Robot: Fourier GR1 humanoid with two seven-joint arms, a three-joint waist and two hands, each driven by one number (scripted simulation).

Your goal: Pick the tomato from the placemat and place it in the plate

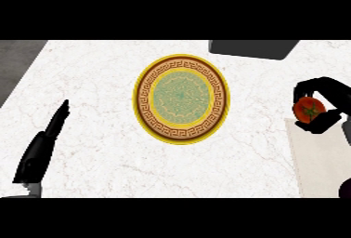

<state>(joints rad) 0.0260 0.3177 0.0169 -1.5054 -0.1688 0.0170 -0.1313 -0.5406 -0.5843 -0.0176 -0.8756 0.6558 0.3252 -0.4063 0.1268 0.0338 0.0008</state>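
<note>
One tomato (309, 109) sits inside the curled fingers (312, 87) of the right hand (328, 100), at three o'clock, above the far edge of the single pale placemat (322, 158). Judging by this, the pick looks done; carrying to the one patterned plate (182, 98) at the desk's (96, 93) centre and releasing remain. Its partner, the left hand (42, 148), rests at eight o'clock, fingers straight, holding nothing.
</note>
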